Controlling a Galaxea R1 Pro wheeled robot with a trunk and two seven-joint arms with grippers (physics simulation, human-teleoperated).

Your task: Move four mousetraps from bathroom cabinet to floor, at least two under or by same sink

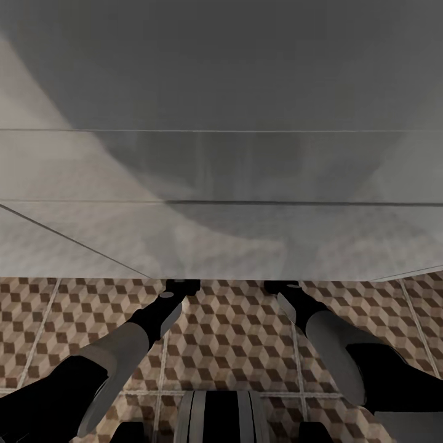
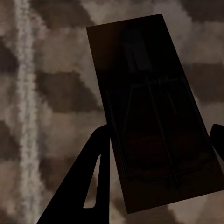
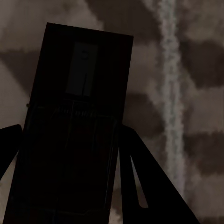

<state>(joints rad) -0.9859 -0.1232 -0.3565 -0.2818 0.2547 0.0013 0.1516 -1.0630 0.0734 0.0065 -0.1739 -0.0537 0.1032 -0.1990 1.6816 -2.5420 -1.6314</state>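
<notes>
A dark brown mousetrap (image 2: 149, 116) with a wire spring lies flat between my left gripper (image 2: 156, 158) fingers, close above the cube-patterned bathroom floor (image 2: 51, 88). My right gripper (image 3: 70, 163) is shut on a second dark mousetrap (image 3: 79, 116) over the same tiles, beside a pale grout line. I cannot tell whether either trap touches the floor. In the head view both arms reach forward and down, and the left gripper (image 1: 181, 286) and right gripper (image 1: 283, 286) sit at the lower edge of a large pale grey fixture. The cabinet is out of view.
The large pale grey fixture (image 1: 221, 184) spans the upper part of the head view, directly ahead and overhanging the grippers. Patterned floor tiles (image 1: 227, 332) stretch between and beside my arms. My own base (image 1: 218, 418) sits at the near edge.
</notes>
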